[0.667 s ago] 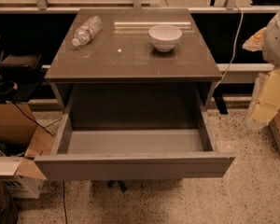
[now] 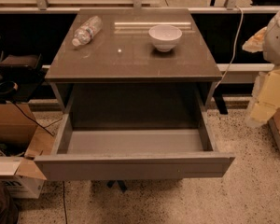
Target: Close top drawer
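Note:
The top drawer (image 2: 133,166) of the grey cabinet (image 2: 130,59) is pulled far out toward me. Its flat, handleless front panel faces me and its pale grey floor (image 2: 133,141) is bare. My gripper (image 2: 267,94) shows as pale beige parts at the right edge, below a white rounded arm section (image 2: 277,34). It is to the right of the drawer, apart from it and not touching it.
A white bowl (image 2: 165,36) and a plastic water bottle (image 2: 87,30) lying on its side sit on the cabinet top. Cardboard boxes (image 2: 14,139) and cables are on the floor at left. Speckled floor is on the right and in front.

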Motion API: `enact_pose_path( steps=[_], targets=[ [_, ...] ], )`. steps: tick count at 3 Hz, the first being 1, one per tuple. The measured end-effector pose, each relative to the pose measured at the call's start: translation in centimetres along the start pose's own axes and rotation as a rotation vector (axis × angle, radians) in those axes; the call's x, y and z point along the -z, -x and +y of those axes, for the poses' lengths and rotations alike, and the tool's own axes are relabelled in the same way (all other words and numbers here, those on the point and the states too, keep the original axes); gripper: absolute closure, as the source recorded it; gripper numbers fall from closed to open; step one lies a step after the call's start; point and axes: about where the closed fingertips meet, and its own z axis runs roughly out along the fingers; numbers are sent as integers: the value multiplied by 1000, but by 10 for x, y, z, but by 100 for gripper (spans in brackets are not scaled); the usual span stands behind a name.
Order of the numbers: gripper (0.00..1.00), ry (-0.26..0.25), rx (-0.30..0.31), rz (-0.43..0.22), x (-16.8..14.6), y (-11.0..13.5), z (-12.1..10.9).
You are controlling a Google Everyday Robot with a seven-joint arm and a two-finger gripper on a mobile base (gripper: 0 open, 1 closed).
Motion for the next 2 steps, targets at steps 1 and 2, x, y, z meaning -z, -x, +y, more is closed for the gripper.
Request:
enact_pose_path(
  steps=[1,2],
  targets=[
    [34,17,-16,16,-19,-6,3],
    [57,47,-41,16,-50,-19,8]
  ],
)
